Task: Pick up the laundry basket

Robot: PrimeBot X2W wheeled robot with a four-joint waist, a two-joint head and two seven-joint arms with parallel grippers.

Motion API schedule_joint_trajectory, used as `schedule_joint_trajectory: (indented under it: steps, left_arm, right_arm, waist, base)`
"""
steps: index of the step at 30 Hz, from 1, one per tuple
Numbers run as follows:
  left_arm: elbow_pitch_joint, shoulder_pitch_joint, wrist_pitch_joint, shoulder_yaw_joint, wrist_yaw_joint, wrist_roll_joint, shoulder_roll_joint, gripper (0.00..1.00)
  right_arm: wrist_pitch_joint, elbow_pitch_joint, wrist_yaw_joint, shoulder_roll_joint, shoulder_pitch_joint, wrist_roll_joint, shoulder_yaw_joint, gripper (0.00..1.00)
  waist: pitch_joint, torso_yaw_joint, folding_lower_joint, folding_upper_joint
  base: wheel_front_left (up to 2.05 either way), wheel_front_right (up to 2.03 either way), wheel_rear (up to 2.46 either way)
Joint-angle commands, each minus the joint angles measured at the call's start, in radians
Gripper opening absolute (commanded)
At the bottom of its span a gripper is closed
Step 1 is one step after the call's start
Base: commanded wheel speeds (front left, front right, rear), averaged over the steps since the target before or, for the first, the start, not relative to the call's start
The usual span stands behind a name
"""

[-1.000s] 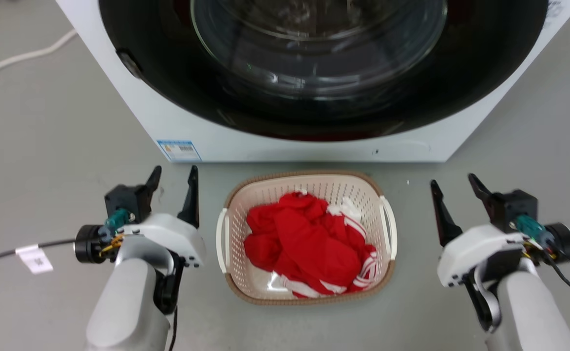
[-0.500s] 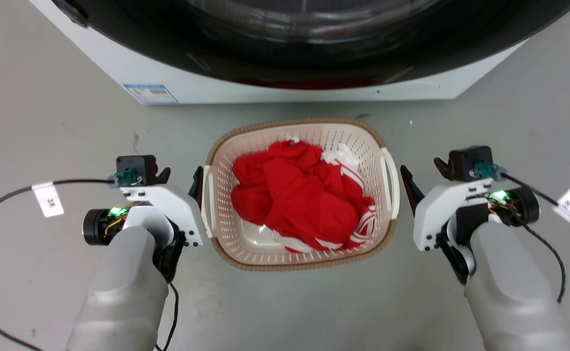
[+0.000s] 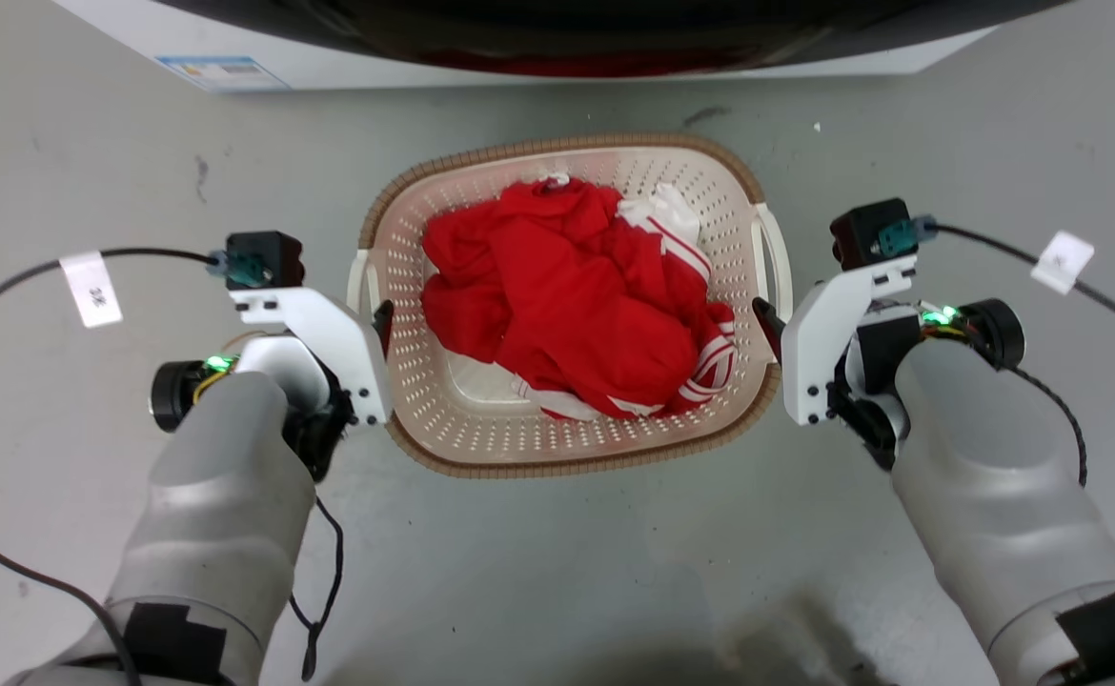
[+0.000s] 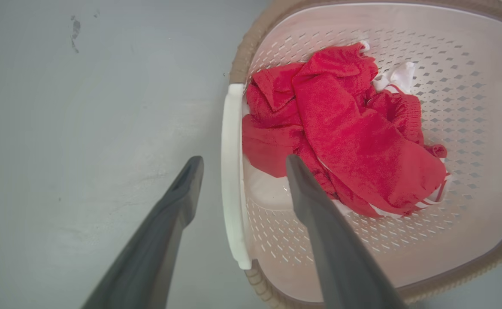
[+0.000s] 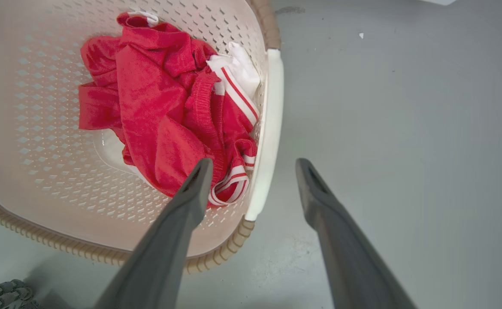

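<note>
**Item:** laundry basket (image 3: 557, 467), cream perforated plastic with a brown woven-look rim.
**Location:** on the grey floor (image 3: 557, 581) before the washing machine (image 3: 329, 74), between your arms.
**Contents:** crumpled red garments (image 3: 567, 305), white-striped.
**Handling, judged:** light, with stiff walls that may flex. The smooth plastic could slip, so lift both sides evenly.
**Hold:** the white left handle (image 4: 230, 171) and right handle (image 5: 268, 128).
**Left gripper (image 4: 243, 159):** open, straddling its handle, one finger inside and one outside.
**Right gripper (image 5: 254, 162):** likewise.

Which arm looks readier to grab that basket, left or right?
Neither clearly: left claw and right claw are both open, each with one white handle of the laundry basket lined up between its fingers.
</note>
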Motion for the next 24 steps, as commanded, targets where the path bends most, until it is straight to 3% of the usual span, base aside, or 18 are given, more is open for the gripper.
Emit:
schedule_joint_trajectory:
  steps: [1,12,24]
  left_arm:
    - [0.009,-0.026,0.02,-0.006,0.002,-0.017,0.016,1.0]
    - [0.024,-0.113,0.174,-0.077,0.001,-0.097,0.06,1.0]
    - [0.028,-0.166,0.2,-0.129,0.001,-0.138,0.075,1.0]
  right_arm:
    - [0.018,0.024,-0.001,0.001,-0.038,0.019,0.013,1.0]
    - [0.106,0.109,-0.001,0.002,-0.179,0.127,0.099,1.0]
    - [0.13,0.135,-0.001,0.002,-0.241,0.22,0.174,1.0]
  waist:
    - [0.036,-0.008,-0.0001,0.0]
    - [0.123,-0.019,-0.0001,0.0]
    - [0.176,-0.023,-0.0001,0.0]
  base:
    - [0.0,0.0,0.0]
    - [0.0,0.0,0.0]
    - [0.0,0.0,0.0]
